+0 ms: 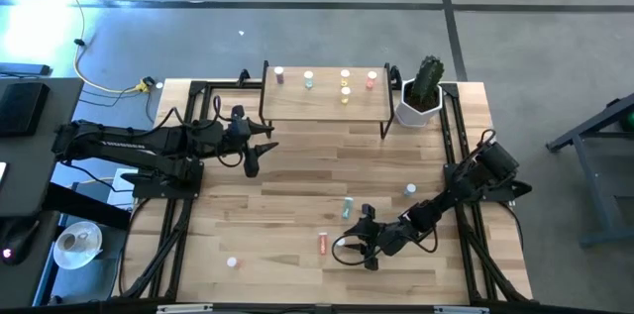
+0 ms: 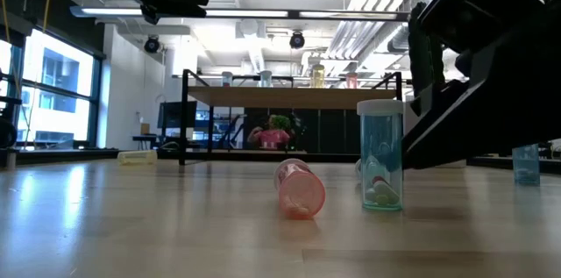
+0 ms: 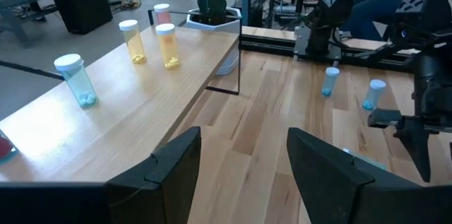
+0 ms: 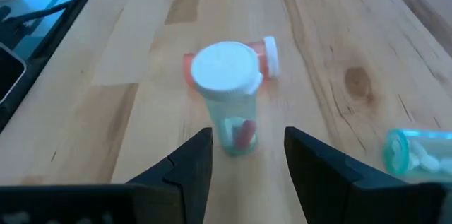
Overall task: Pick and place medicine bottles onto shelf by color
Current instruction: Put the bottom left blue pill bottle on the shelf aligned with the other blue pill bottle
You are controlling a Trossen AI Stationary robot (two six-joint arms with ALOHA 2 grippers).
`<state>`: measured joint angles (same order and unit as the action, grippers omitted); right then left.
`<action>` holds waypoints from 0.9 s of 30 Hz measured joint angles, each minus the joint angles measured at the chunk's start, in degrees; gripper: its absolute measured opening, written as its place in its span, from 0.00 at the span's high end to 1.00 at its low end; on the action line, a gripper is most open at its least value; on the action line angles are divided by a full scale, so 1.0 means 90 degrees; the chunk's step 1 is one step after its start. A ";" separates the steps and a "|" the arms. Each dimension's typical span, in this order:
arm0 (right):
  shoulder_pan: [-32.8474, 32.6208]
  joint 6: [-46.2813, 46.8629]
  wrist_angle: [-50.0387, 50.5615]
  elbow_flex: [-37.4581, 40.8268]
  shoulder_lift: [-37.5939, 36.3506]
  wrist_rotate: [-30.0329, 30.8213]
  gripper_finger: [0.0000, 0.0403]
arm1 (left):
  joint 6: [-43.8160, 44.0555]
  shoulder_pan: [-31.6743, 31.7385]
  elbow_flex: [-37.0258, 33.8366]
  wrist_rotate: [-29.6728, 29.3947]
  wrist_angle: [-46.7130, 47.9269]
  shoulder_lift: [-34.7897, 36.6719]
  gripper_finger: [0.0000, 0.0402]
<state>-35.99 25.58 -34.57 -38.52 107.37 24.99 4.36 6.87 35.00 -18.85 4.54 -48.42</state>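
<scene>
The shelf (image 1: 322, 101) stands at the table's far middle and carries pink, blue-white and yellow bottles (image 1: 345, 94); they also show in the left wrist view (image 3: 168, 46). My right gripper (image 1: 349, 246) is open, low over the table's near middle. A clear teal bottle with a white cap (image 4: 229, 104) stands upright just ahead of its fingertips (image 4: 247, 157), apart from them. A red bottle (image 4: 263, 58) lies behind that one. Another teal bottle (image 1: 347, 207) lies on its side. My left gripper (image 1: 252, 162) is open and empty, before the shelf's left end.
A blue bottle (image 1: 410, 190) stands toward the right and a pink one (image 1: 232, 262) at the near left. A white pot with a cactus (image 1: 424, 96) stands right of the shelf. Black rails (image 1: 466, 156) run along the table's sides.
</scene>
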 joint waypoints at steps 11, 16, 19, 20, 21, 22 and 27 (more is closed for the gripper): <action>0.0000 -0.0458 -0.0103 -0.0529 0.0526 0.0210 0.58 | 0.0000 0.0000 0.0000 0.0000 0.0000 0.0000 0.50; 0.0000 -0.0285 0.0280 -0.0576 0.0542 0.0340 0.58 | 0.0000 0.0000 0.0000 0.0002 0.0011 0.0000 0.50; 0.0000 -0.0281 0.0285 -0.0583 0.0542 0.0403 0.59 | -0.0001 0.0000 0.0000 0.0024 0.0013 0.0000 0.50; 0.0000 -0.0288 0.0285 -0.0583 0.0542 0.0419 0.59 | -0.0001 0.0000 0.0000 0.0024 0.0016 0.0000 0.50; 0.0000 -0.0290 0.0273 -0.0583 0.0542 0.0436 0.60 | 0.0000 0.0000 0.0000 0.0024 0.0021 0.0000 0.50; 0.0000 -0.0296 0.0264 -0.0583 0.0542 0.0436 0.61 | -0.0001 0.0000 0.0000 0.0024 0.0037 0.0000 0.50; 0.0000 -0.0298 0.0260 -0.0583 0.0542 0.0432 0.69 | -0.0002 0.0000 0.0000 0.0024 0.0048 0.0000 0.50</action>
<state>-35.99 22.90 -32.24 -43.77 112.25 28.88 4.35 6.87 35.00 -18.63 4.97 -48.42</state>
